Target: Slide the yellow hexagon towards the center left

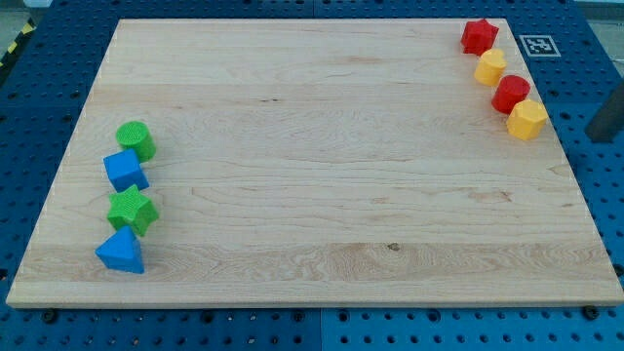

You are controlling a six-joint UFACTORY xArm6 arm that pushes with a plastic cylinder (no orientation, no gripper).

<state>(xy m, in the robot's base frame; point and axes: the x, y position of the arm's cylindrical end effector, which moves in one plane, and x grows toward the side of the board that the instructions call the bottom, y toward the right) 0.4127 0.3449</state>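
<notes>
The yellow hexagon (526,119) sits at the board's right edge, the lowest in a diagonal row of blocks at the top right. Up that row come a red block (510,93), a second yellow block (490,66) of unclear shape, and a red star (479,35). The yellow hexagon touches the red block. A dark rod enters at the view's right edge. My tip (597,138) is off the wooden board (322,175), over the blue pegboard, a short way right of the yellow hexagon and apart from it.
At the board's left, top to bottom, stand a green cylinder (136,140), a blue cube (126,170), a green star (132,210) and a blue triangle (121,252). A black-and-white marker tag (536,44) lies beyond the top right corner.
</notes>
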